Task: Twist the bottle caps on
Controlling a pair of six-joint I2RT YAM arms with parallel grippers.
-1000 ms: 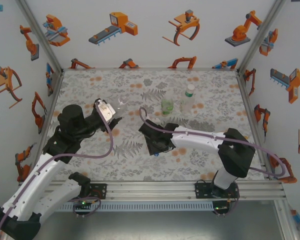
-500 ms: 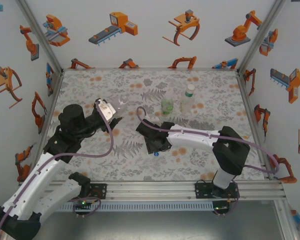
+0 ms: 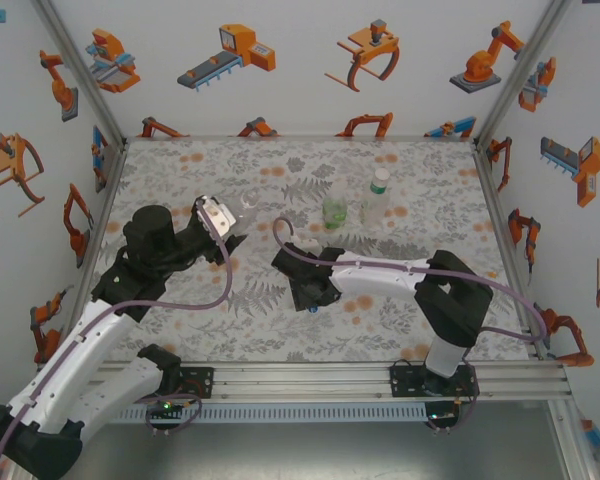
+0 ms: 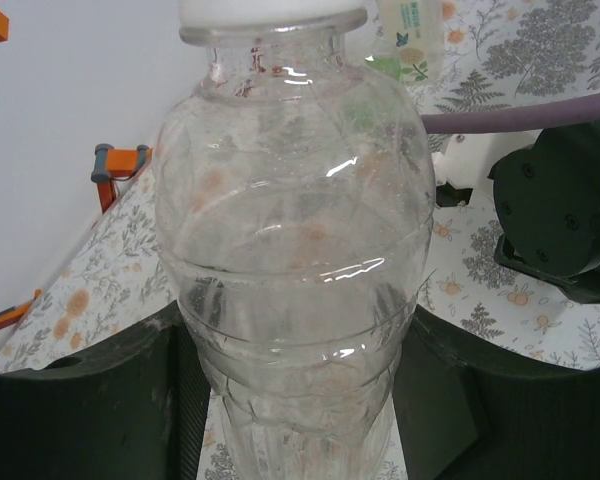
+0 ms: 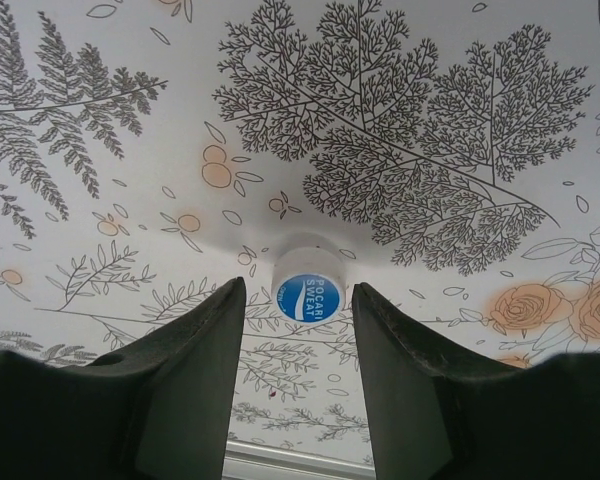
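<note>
To the left of the green-tinted bottle, and well apart from it, a clear bottle is pinched low on its body by the left hand, whose 2 dark fingers are pressed against its sides. White is seen at the neck of this bottle; whether a cap is seated there cannot be told. Just to the right of the green-tinted bottle, a bottle with a green label is stood upright on the patterned tabletop, and a pale cap is seen on its top. Nearer the arm bases than the green-tinted bottle, and slightly to its left, a blue cap is laid flat on the tabletop, printed face up. The right hand is lowered over this cap with its 2 fingers spread. 1 finger is placed on each side of the cap, and a narrow gap is left on both sides, so the cap is not gripped.
</note>
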